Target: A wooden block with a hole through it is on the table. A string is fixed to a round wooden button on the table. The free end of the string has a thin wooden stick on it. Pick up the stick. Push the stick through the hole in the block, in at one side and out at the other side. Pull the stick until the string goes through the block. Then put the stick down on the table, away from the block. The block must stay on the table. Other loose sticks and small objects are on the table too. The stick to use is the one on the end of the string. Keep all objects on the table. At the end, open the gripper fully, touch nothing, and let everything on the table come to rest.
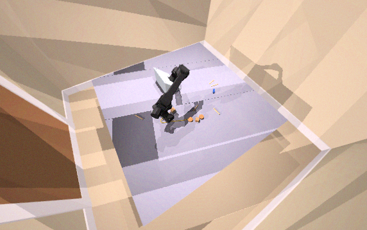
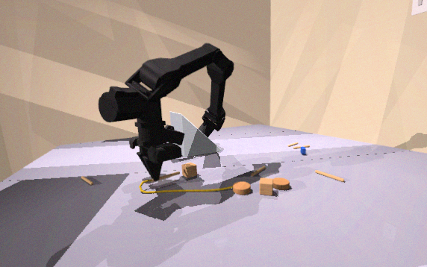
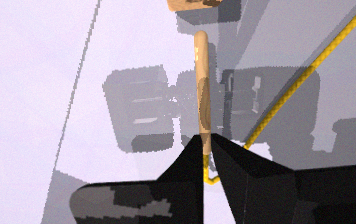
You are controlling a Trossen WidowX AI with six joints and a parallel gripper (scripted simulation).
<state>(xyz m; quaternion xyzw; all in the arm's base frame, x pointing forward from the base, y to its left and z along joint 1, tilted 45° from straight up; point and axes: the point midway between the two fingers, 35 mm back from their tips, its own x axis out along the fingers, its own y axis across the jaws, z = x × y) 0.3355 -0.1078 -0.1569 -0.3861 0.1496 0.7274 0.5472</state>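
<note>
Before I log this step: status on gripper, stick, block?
Gripper shut on string's stick. Free end toward holed block, not through. Nothing seen between them.

From my station I see tan walls (image 1: 289, 38) (image 2: 328, 74) streaked with angular shadows around a pale lavender counter (image 1: 192, 167) (image 2: 261, 231) (image 3: 30, 100) crossed by dark patches.
</note>
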